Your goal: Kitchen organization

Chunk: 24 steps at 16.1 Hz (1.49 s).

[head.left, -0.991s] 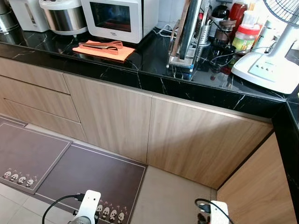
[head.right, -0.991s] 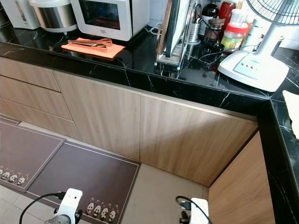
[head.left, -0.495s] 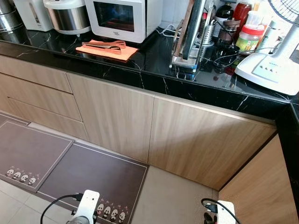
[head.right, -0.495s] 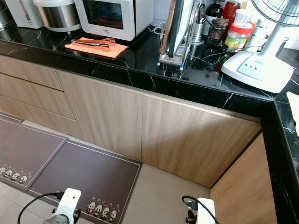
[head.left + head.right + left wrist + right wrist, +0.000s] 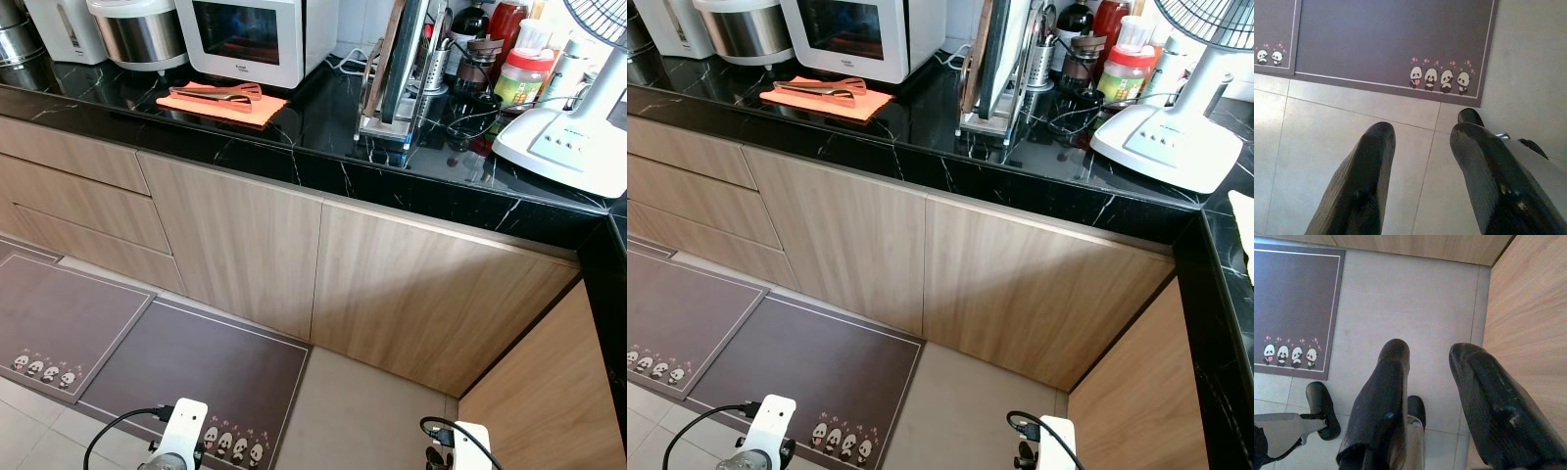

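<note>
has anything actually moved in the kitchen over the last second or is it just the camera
Just the camera: the view shifted slightly as the robot moved. The tongs lie as before on the orange cloth, the fan stands unmoved, and both grippers, left and right, hang open and empty.

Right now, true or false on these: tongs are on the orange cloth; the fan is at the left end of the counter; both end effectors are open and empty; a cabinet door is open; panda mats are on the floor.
1. Tongs lie on the orange cloth. True.
2. The fan stands at the counter's left end. False: it is at the right end, near the corner.
3. The left end effector and right end effector are open and empty. True.
4. A cabinet door is open. False: all doors and drawers are closed.
5. Panda mats lie on the floor. True.
</note>
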### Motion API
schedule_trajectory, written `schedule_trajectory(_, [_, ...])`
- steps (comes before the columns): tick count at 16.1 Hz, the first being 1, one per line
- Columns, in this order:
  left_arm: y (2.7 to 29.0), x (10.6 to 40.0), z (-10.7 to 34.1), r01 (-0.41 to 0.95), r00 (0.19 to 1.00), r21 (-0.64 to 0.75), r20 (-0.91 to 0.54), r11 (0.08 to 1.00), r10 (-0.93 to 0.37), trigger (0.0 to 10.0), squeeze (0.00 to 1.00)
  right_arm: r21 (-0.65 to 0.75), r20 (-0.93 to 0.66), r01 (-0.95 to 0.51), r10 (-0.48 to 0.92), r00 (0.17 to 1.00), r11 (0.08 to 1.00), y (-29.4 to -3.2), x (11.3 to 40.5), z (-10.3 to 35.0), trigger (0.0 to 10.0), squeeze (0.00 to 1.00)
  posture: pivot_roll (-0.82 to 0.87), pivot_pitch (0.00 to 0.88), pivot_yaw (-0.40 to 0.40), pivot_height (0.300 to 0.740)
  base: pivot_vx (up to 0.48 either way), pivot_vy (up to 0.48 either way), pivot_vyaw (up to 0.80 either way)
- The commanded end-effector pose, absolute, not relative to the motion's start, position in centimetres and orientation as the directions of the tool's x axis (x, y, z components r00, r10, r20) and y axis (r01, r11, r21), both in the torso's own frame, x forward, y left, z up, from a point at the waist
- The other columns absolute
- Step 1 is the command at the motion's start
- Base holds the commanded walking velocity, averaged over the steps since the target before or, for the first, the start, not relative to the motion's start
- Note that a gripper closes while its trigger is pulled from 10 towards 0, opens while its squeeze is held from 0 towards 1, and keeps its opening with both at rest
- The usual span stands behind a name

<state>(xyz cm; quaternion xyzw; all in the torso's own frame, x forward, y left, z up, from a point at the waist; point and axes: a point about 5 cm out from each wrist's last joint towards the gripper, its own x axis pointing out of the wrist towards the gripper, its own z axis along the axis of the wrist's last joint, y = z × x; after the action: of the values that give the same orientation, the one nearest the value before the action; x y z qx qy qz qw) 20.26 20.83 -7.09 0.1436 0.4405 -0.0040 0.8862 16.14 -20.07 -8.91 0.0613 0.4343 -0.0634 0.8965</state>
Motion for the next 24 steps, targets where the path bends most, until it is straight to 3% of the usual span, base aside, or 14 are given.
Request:
schedule_trajectory(1, [21.0,20.1,-7.2,0.133,0.598,0.250,-0.792,0.959,0.123,10.0,0.00,0.053,-0.793,0.174,-0.065,0.606,0.983,-20.3,16.1,-8.9,10.0,0.00,-0.10,0.000,-0.036,0.740,0.000,0.281,0.00])
schedule_trajectory(15, [20.8,20.3,-7.1,0.125,0.604,0.251,-0.787,0.960,0.127,10.0,0.00,0.065,-0.793,0.159,-0.045,0.607,0.985,-19.6,15.9,-9.1,10.0,0.00,-0.09,0.000,-0.040,0.740,-0.239,0.380,0.00])
schedule_trajectory(19, [20.8,21.0,-6.7,0.084,0.616,0.244,-0.775,0.966,0.141,10.0,0.00,0.064,-0.792,0.167,-0.052,0.608,0.984,-20.0,15.9,-9.0,10.0,0.00,-0.10,0.000,-0.040,0.740,0.000,0.000,0.00])
schedule_trajectory(24, [20.6,21.6,-6.4,0.049,0.620,0.235,-0.769,0.971,0.154,10.0,0.00,0.068,-0.783,0.173,-0.055,0.620,0.982,-19.8,16.4,-8.8,10.0,0.00,-0.10,0.000,-0.039,0.740,0.000,0.436,0.00])
